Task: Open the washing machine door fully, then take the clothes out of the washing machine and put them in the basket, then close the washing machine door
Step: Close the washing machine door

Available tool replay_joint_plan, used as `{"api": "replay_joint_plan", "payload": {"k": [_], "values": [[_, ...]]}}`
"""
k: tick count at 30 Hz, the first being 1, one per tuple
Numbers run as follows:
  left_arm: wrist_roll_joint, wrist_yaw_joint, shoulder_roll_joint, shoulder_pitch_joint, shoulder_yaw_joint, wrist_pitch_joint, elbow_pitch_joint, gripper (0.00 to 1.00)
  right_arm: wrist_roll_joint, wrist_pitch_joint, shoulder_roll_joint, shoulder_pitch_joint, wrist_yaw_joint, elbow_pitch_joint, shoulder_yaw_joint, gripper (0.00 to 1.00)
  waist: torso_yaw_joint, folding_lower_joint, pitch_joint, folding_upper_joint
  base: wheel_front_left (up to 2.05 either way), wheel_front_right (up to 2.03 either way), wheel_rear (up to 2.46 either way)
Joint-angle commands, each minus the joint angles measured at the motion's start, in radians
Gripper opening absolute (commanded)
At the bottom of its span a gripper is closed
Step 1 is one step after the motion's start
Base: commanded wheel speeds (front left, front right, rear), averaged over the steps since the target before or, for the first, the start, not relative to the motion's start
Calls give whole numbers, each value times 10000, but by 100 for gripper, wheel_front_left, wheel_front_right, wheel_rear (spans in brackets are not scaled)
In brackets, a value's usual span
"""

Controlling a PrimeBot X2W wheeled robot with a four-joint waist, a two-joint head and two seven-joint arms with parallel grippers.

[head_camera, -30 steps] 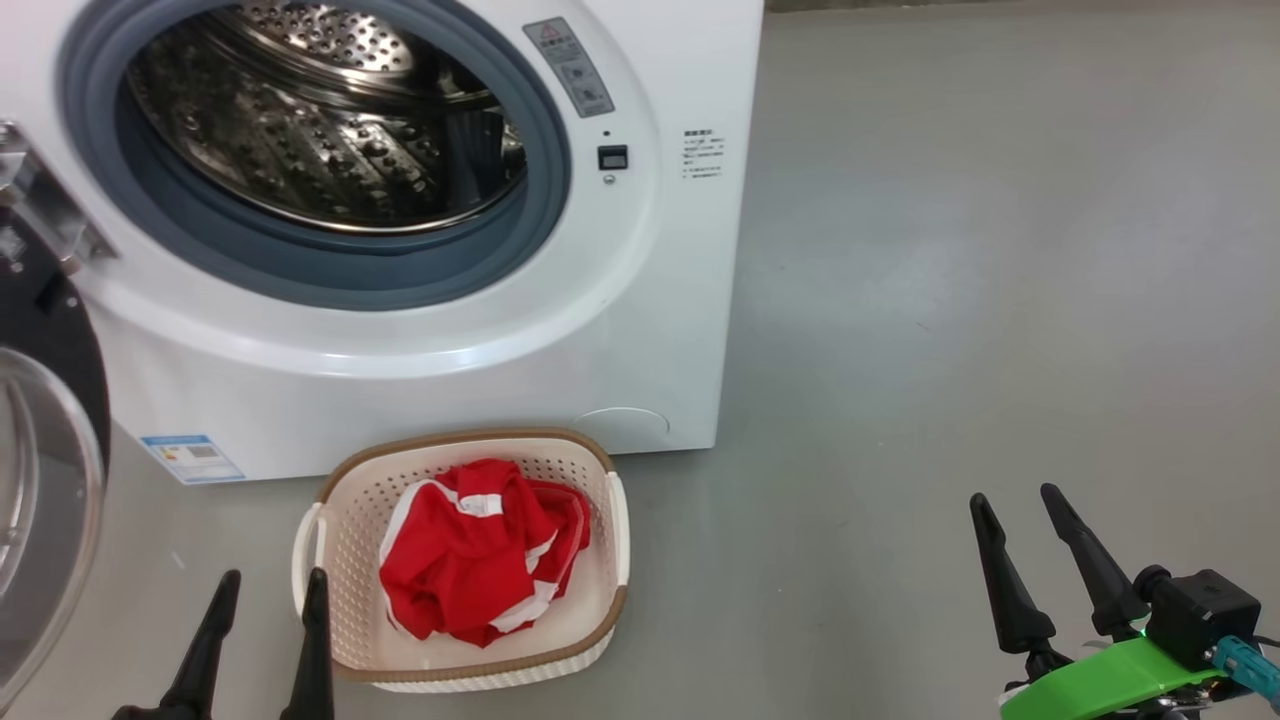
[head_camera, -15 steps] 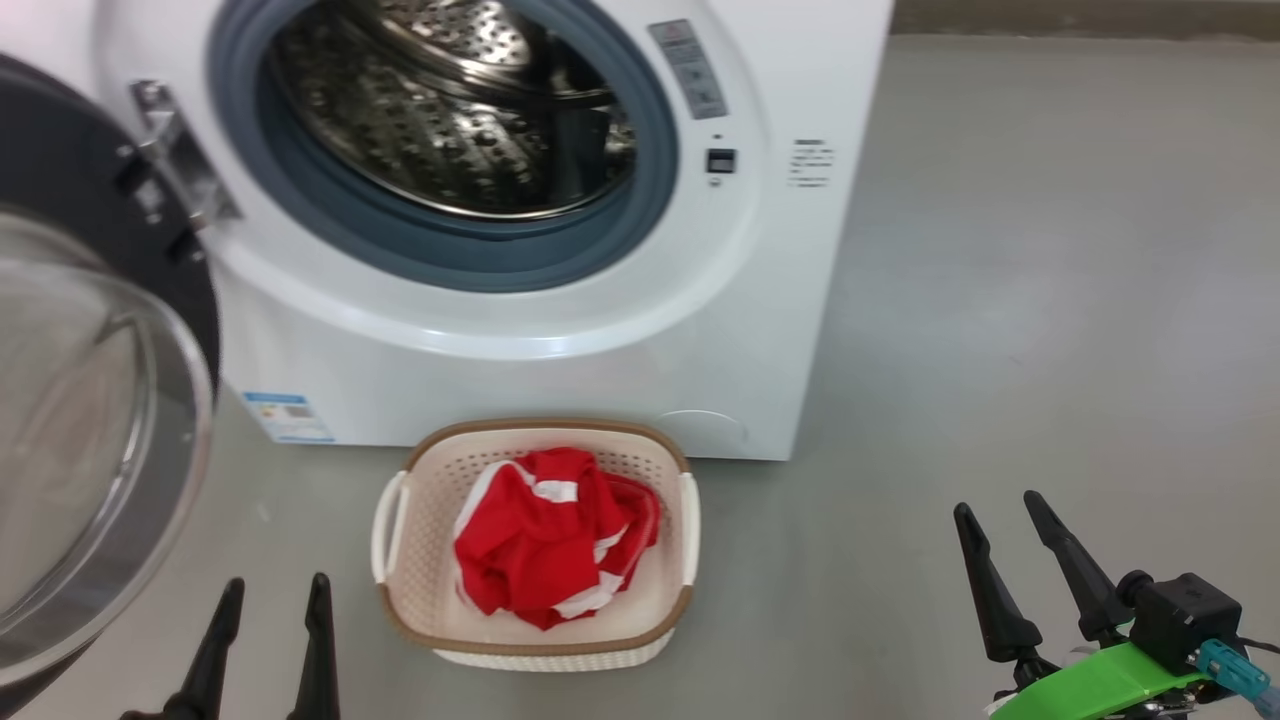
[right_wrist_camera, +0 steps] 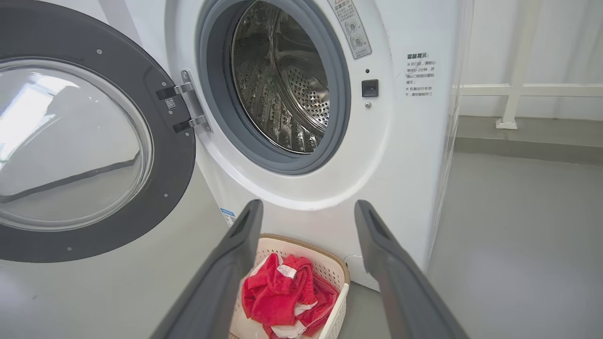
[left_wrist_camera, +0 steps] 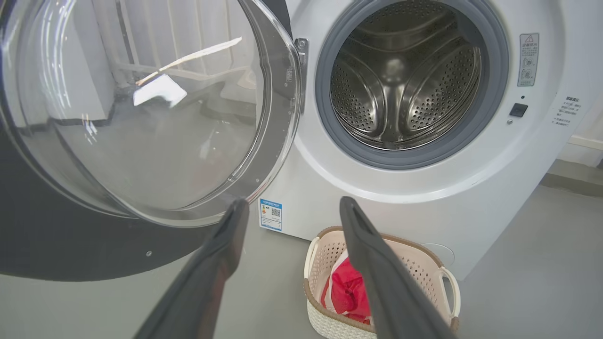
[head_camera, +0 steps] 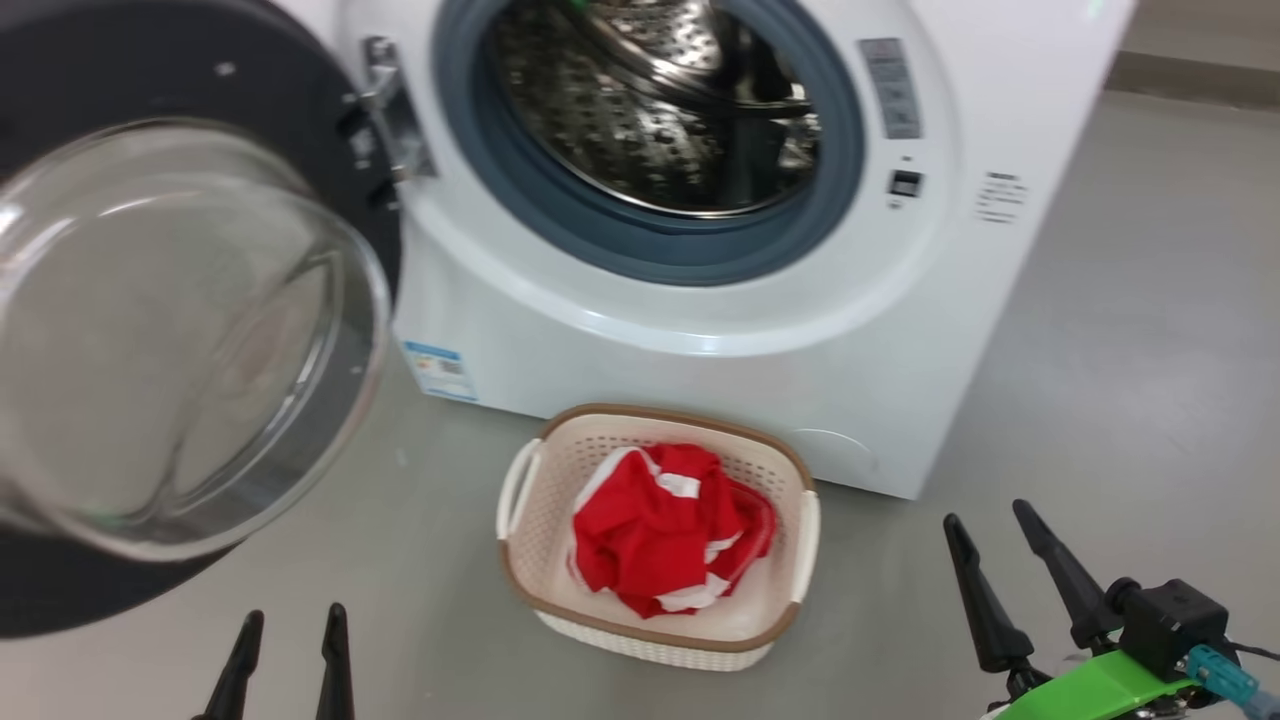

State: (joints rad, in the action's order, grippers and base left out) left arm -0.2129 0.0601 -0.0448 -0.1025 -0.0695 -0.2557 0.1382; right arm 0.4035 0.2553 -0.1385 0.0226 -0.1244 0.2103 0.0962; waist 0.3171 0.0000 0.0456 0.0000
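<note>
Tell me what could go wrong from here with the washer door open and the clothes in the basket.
The round black-rimmed glass door stands wide open near the left gripper, which might slip on the bulging glass when pushing. The cream perforated basket of red clothes sits close under the white washing machine's opening, so a sweeping arm could knock it.

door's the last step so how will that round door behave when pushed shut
The washing machine door will probably swing rigidly about its metal hinge rather than slide or flex. Its bulging glass suggests it is heavy, so it may resist at first. The glass looks slippery; the black rim seems safer to push.
</note>
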Motion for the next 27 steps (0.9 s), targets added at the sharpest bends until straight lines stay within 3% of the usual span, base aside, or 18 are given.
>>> {"api": "replay_joint_plan", "payload": {"k": [1,10,27], "values": [[-114,-103,-55,109,-250,-61,-172,100,1,65,-147,58,-63,-208,306,100,864,0,-138,0,0,0,0],[-374,-271,-55,105,34,-61,-183,100,1,65,-205,-69,-63,-127,696,100,1870,0,-184,0,0,0,0],[-1172,-955,-55,-274,93,-61,-952,100,252,65,-636,-1442,-63,423,2114,100,2211,0,387,0,0,0,0]]}}
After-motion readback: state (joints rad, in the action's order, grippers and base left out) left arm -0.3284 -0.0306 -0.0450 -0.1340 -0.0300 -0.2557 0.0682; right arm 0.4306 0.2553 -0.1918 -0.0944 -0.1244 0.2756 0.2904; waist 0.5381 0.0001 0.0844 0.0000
